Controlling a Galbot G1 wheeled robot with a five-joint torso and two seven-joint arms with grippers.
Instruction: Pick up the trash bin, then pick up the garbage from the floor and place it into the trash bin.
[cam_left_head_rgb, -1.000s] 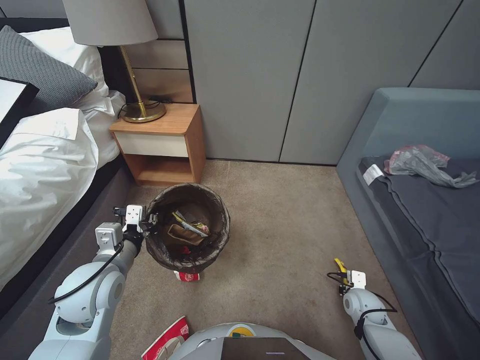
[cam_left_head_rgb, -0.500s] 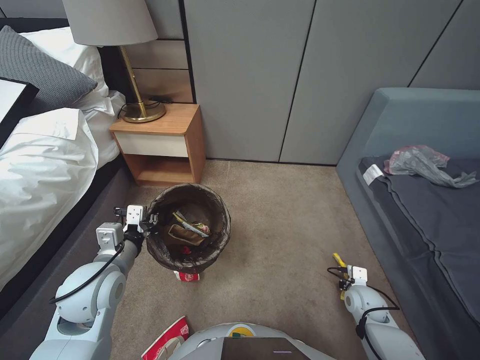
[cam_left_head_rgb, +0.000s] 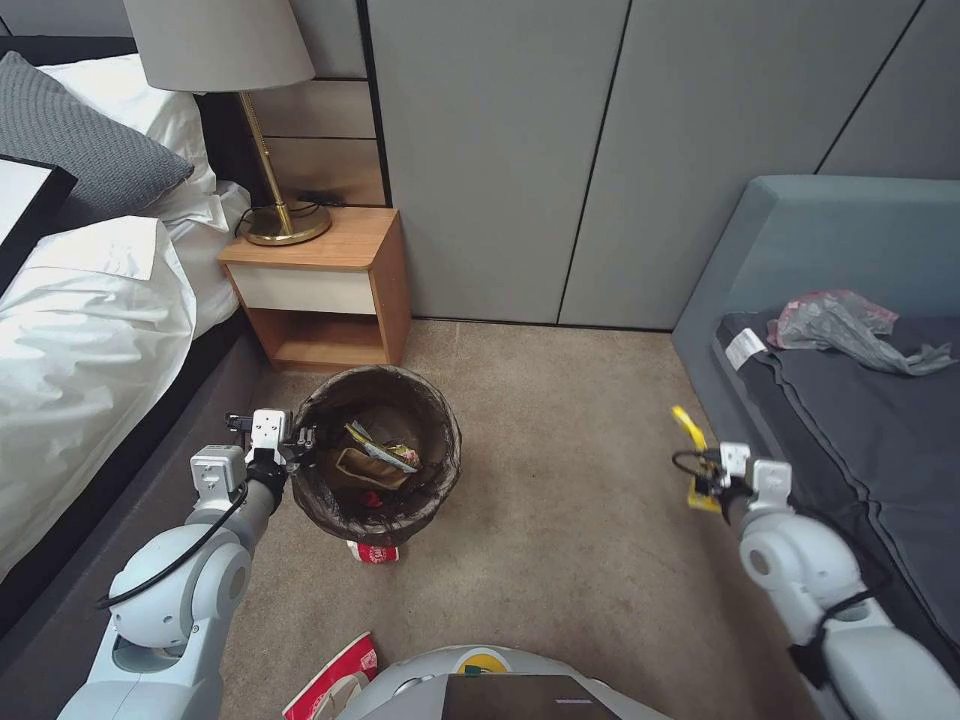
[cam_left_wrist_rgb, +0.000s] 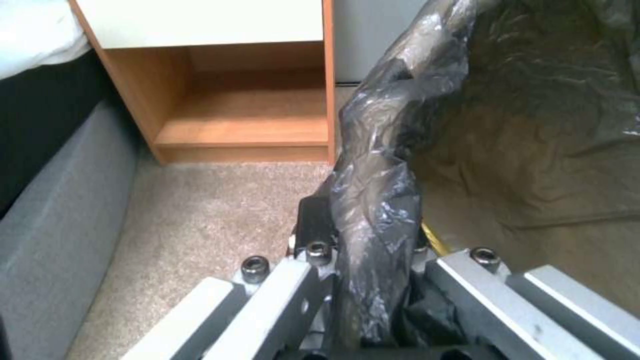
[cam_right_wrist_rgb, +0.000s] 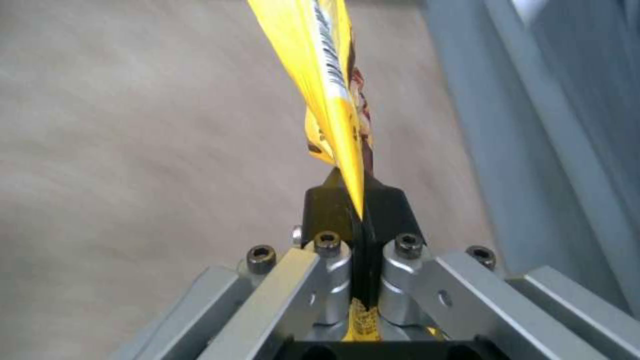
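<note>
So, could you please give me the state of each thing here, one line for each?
trash bin: upright, open, litter inside, rim clamped by left end effector.
yellow wrapper: off the floor, pinched in right end effector.
red-and-white paper bowl: crushed, on the carpet beside the bin.
nightstand: drawer shut, lower shelf open.

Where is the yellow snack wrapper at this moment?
The yellow snack wrapper is pinched in the right gripper, held above the carpet on the robot's right, close to the grey-blue sofa and well away from the trash bin.
</note>
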